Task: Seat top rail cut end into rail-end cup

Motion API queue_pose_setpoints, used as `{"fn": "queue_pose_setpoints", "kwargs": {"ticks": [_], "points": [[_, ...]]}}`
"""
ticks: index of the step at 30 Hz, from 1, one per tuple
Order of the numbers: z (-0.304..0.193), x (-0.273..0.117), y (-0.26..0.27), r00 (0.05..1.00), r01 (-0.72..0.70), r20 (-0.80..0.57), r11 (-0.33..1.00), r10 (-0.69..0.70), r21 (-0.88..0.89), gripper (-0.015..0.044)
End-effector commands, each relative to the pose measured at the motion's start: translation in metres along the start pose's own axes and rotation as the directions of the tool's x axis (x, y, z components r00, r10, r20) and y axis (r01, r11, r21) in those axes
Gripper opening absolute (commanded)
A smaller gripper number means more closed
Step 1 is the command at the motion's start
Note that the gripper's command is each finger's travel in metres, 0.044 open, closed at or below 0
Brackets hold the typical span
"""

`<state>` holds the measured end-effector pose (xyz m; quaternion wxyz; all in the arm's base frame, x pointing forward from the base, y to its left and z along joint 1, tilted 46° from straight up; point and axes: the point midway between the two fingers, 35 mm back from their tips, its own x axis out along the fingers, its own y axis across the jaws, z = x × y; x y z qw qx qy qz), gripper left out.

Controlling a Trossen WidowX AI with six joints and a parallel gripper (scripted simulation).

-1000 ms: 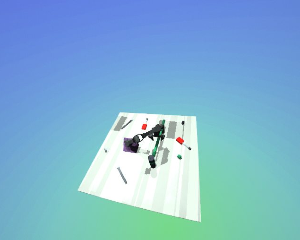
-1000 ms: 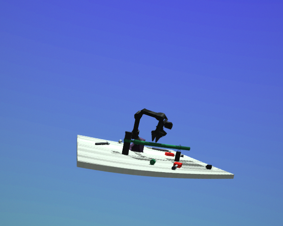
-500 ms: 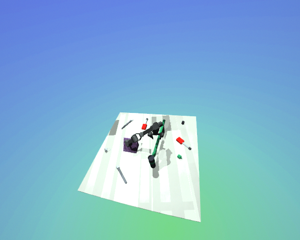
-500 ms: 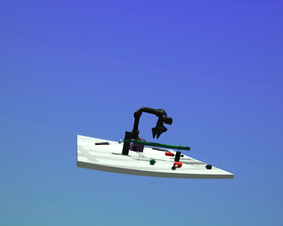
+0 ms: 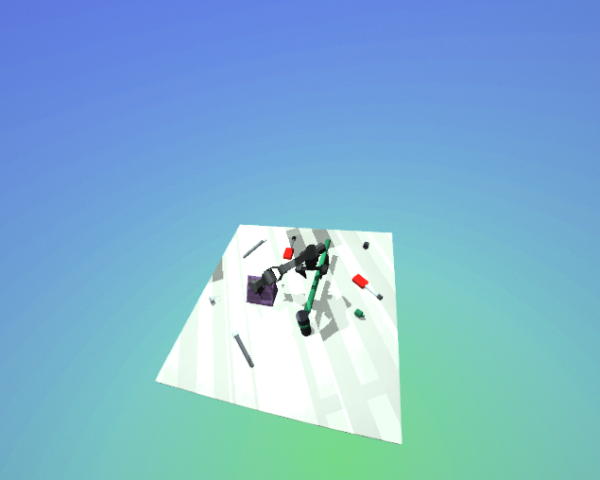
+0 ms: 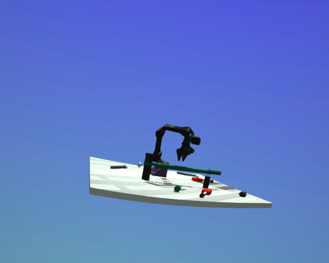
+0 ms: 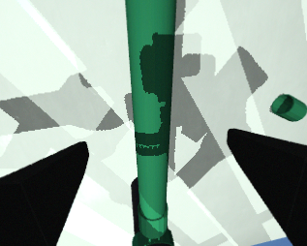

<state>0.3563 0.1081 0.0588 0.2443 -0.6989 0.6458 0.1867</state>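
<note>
The green top rail [image 5: 312, 295] [image 6: 187, 169] [image 7: 153, 19] runs from the big black post [image 5: 305, 332] [image 6: 145, 174] through the thin loop [image 6: 209, 169] above the small black post [image 6: 206, 182], and sticks out past it. In the wrist view the rail's near end enters the rail-end cup [image 7: 153, 228]; how deep it sits inside is hidden. The green band [image 6: 147, 163] is around the big post, a little below its top. My gripper [image 5: 313, 268] [image 6: 181, 160] [image 7: 158, 141] is wide open and empty above the rail, one finger to each side, not touching it.
A short green piece [image 5: 359, 313] [image 6: 177, 188] [image 7: 291, 107] lies beside the rail. Two red pieces with rods [image 5: 360, 281] [image 5: 288, 253], two grey rods [image 5: 243, 350] [image 5: 254, 248], a black piece [image 5: 366, 245] and a pale piece [image 5: 212, 299] lie around. The arm stands on a purple base [image 5: 260, 299].
</note>
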Motion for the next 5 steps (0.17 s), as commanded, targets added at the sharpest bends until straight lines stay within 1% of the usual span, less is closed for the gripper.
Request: {"fn": "queue_pose_setpoints", "kwargs": {"ticks": [1,5], "points": [[-0.0002,-0.0003,0.0004,1.0,-0.003,0.002,1.0,0.003,-0.007,0.044],[-0.0002,-0.0003,0.0004,1.0,-0.003,0.002,1.0,0.003,-0.007,0.044]]}}
